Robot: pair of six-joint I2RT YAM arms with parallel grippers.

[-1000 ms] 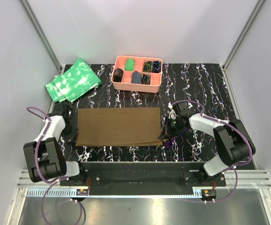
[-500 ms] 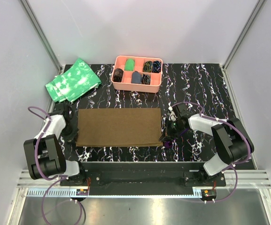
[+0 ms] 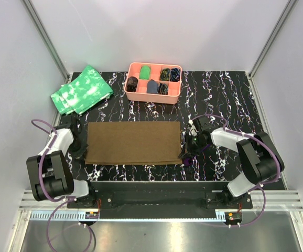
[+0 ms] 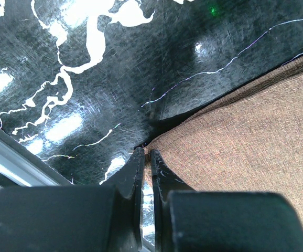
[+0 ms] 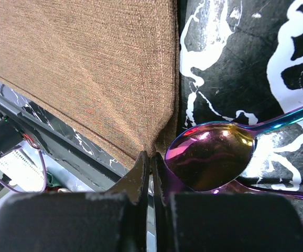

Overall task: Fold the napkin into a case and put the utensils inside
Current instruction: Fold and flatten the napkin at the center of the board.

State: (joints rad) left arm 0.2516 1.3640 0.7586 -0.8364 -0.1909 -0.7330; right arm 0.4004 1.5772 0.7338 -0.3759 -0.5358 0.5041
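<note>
The brown napkin (image 3: pixel 132 142) lies flat on the black marbled table, folded once into a wide rectangle. My left gripper (image 3: pixel 80 151) is shut on its near left corner; in the left wrist view the cloth (image 4: pixel 246 136) runs between the closed fingertips (image 4: pixel 147 153). My right gripper (image 3: pixel 184 154) is shut on the near right corner (image 5: pixel 115 79), pinched at the tips (image 5: pixel 150 155). An iridescent purple spoon (image 5: pixel 212 157) lies right beside the right fingers, with another stem under it. In the top view the utensils (image 3: pixel 190 160) are mostly hidden by the right arm.
A pink compartment tray (image 3: pixel 153 82) with small items stands at the back centre. Green white-mottled cloths (image 3: pixel 82 90) lie at the back left. The table's front edge (image 3: pixel 157 182) runs just below the napkin. White walls enclose the table.
The right gripper has stayed at the napkin's near right corner. The left arm and the napkin have hardly moved.
</note>
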